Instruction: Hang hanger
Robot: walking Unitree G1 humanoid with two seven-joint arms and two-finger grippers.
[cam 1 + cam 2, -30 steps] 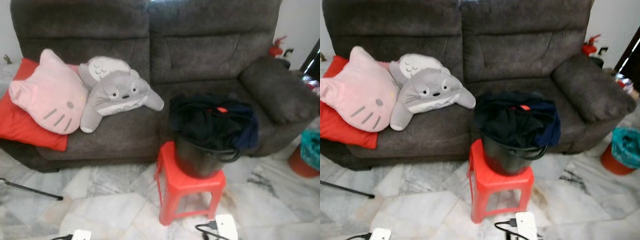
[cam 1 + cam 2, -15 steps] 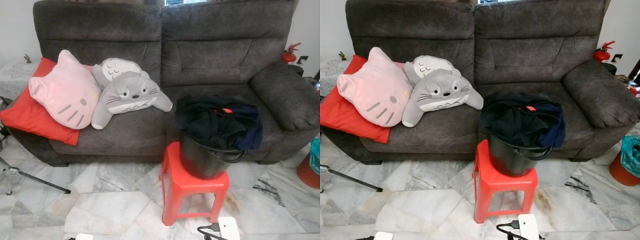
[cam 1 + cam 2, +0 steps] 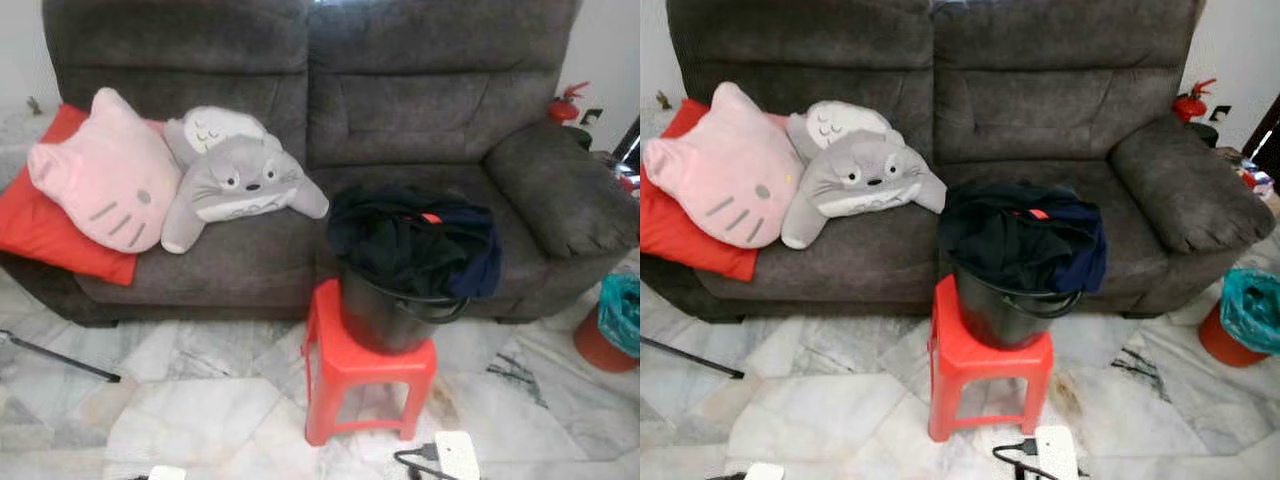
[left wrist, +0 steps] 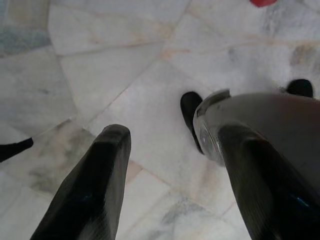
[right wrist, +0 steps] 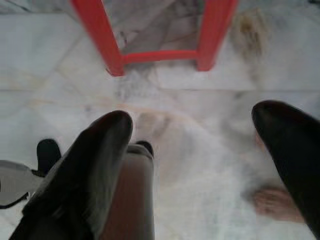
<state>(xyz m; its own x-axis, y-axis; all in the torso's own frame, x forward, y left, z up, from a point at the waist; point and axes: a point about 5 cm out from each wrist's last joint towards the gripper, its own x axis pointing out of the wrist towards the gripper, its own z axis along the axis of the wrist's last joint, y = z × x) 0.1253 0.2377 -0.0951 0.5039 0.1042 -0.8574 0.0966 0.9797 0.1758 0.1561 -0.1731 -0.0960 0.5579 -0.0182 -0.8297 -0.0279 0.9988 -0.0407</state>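
Note:
A black bucket [image 3: 385, 318] heaped with dark clothes [image 3: 405, 245] stands on a red plastic stool [image 3: 365, 372] in front of the grey sofa [image 3: 430, 110]. A small red-orange piece [image 3: 431, 217] pokes out of the clothes; I cannot tell what it is. My left gripper [image 4: 170, 135] hangs open above the marble floor with nothing between its fingers. My right gripper [image 5: 194, 117] is open too, low over the floor just short of the red stool's legs [image 5: 105, 45].
On the sofa lie a pink cat cushion [image 3: 105, 185], a grey plush [image 3: 240, 180] and a red cushion [image 3: 40, 235]. The white top of my right gripper shows by the stool. A red bin with a teal bag [image 3: 612, 325] stands at right. A black rod [image 3: 60, 360] lies at left.
The whole picture has shifted as the camera swayed left and back right. The bucket, stool and cushions have kept their places.

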